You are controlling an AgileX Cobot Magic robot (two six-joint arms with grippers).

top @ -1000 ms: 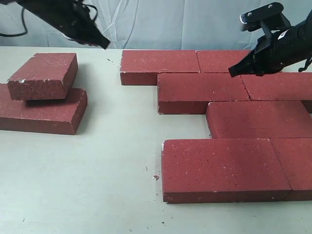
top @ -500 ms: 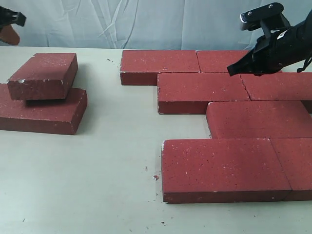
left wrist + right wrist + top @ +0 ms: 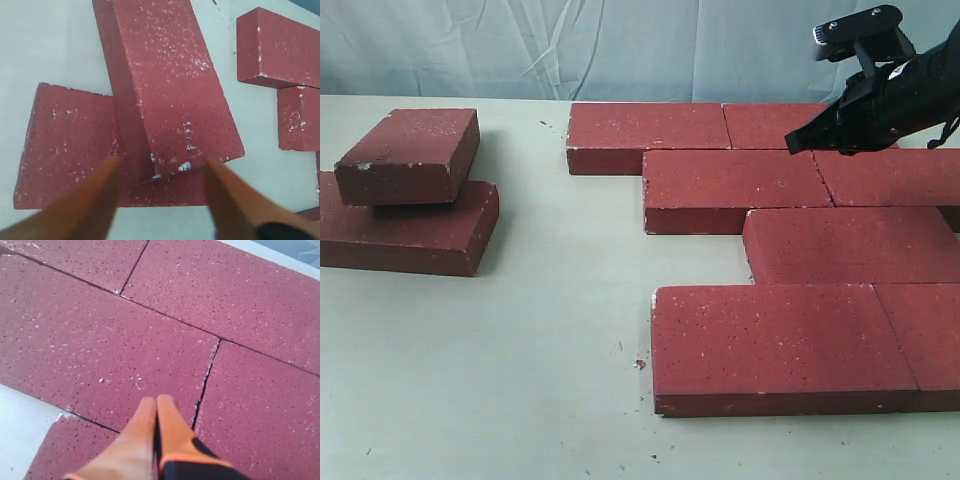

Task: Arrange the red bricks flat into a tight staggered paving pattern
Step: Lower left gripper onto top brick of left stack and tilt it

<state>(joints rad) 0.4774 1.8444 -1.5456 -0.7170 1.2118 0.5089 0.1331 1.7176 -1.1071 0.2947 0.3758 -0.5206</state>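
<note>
Overhead, the left gripper (image 3: 161,162) hangs empty, jaws spread, above two stacked red bricks (image 3: 410,155) at the left of the table (image 3: 520,380). The right gripper (image 3: 153,401), pinched closed on nothing, hovers over the paved bricks (image 3: 735,190).

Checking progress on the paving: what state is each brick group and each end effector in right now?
Top loose brick: tilted, lying crosswise on another brick, not yet in the pattern.
Lower loose brick: flat, partly covered by the top one.
Paved bricks: flat, butted together in four staggered rows.
Left end effector: open, empty, above the stacked pair.
Right end effector: shut, empty, over the paved bricks.
</note>
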